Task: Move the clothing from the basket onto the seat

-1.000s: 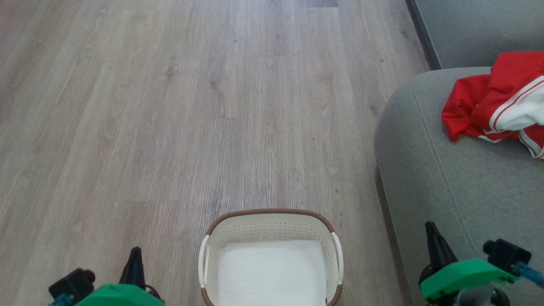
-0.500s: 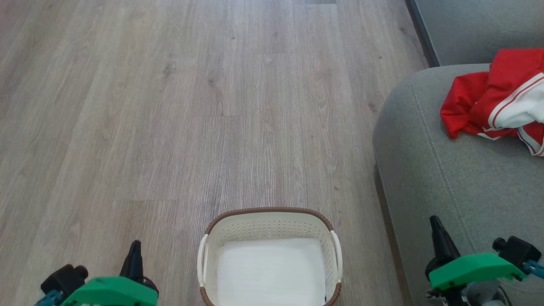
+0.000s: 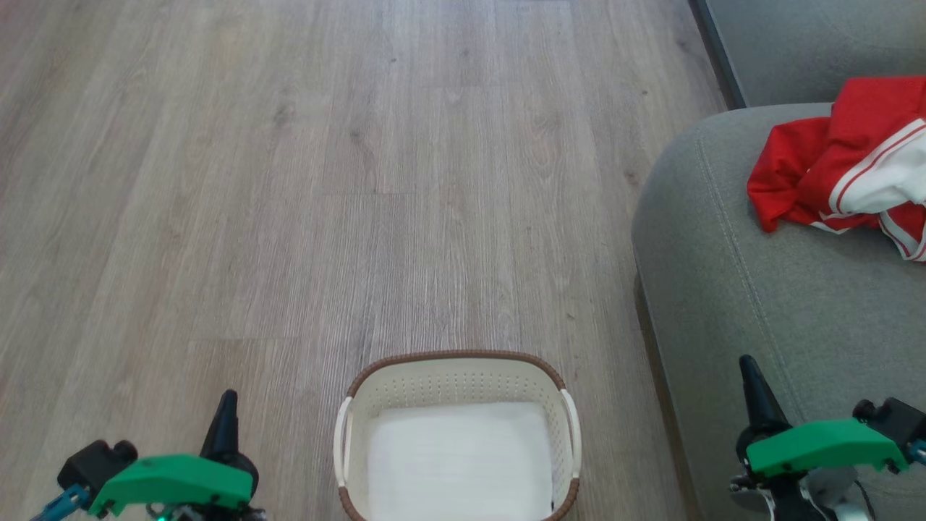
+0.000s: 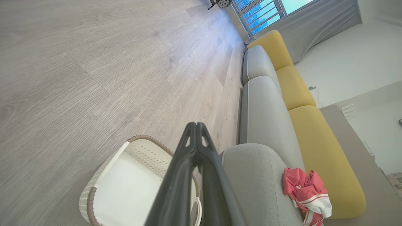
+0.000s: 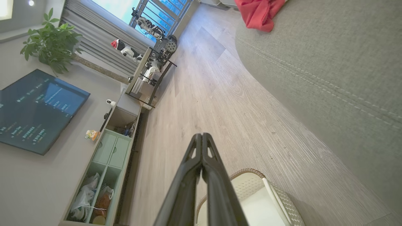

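1. Claws first: the left claw [image 3: 228, 399] and the right claw [image 3: 746, 364] are both pinched tight, fingers pressed together on nothing. They hang low at either side with their tips pointing forward.
2. Between them on the floor stands the laundry basket [image 3: 456, 356]. Its white bottom is bare where it shows, and its near end runs off the head view.
3. The red-and-white clothing [image 3: 825, 170] lies crumpled on the seat [image 3: 745, 304], ahead and to the right of the right claw and well apart from it. The right arm is much the nearer. The heap has no clear long axis and runs past the view's right edge.
4. Judged from this, the transfer looks still to be done and a reach for the clothing seems called for.
5. The plank floor [image 3: 325, 181] is grey wood-look laminate. Round the room are yellow back cushions [image 4: 295, 88], a barred window [image 4: 260, 12], a television [image 5: 34, 110], a potted plant [image 5: 51, 44] and a green cabinet [image 5: 106, 163].
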Tool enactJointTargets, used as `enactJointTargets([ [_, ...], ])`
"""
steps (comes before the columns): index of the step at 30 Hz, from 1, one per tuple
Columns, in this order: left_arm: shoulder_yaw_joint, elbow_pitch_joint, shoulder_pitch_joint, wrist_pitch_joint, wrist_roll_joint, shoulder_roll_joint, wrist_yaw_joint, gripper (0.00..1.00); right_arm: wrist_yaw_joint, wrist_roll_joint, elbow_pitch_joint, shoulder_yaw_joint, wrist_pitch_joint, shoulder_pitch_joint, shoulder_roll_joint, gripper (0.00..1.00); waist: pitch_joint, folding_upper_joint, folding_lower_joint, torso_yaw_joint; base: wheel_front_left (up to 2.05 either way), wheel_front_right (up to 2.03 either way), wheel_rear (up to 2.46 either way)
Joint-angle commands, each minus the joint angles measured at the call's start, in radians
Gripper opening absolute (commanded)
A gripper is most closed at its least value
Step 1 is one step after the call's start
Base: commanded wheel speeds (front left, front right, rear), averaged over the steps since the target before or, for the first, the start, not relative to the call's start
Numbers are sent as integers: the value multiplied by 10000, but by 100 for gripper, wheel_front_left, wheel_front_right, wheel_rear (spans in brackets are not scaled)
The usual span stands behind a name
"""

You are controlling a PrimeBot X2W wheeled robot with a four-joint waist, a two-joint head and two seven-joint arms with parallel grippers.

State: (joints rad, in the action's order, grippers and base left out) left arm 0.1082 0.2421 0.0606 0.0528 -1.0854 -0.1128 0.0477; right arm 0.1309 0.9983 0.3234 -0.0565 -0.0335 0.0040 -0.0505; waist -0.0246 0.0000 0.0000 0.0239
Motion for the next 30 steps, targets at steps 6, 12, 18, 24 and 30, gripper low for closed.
enactJointTargets([
  [6, -560, -223, -681, -192, -759, 32, -278, 0, 0, 857, -451, -8, 226, -621, -7, 0, 33, 0, 0, -28, 0, 0, 0],
  [12, -754, -191, -809, -365, -1351, 93, -472, 0, -1, 1532, -494, -81, 386, -685, -6, 0, 64, 0, 0, -55, 0, 0, 0],
  [18, -916, -164, -915, -509, -1844, 145, -633, 0, -1, 2094, -530, -142, 519, -738, -5, 0, 90, 0, 0, -78, 0, 0, 0],
  [24, -1112, -131, -1043, -684, -2435, 208, -827, 0, -1, 2769, -573, -214, 679, -803, -4, 0, 122, 0, 0, -105, 0, 0, 0],
  [30, -1307, -99, -1171, -858, -3021, 272, -1020, 0, -1, 3441, -616, -287, 837, -867, -2, 0, 153, 0, 0, -132, 0, 0, 0],
])
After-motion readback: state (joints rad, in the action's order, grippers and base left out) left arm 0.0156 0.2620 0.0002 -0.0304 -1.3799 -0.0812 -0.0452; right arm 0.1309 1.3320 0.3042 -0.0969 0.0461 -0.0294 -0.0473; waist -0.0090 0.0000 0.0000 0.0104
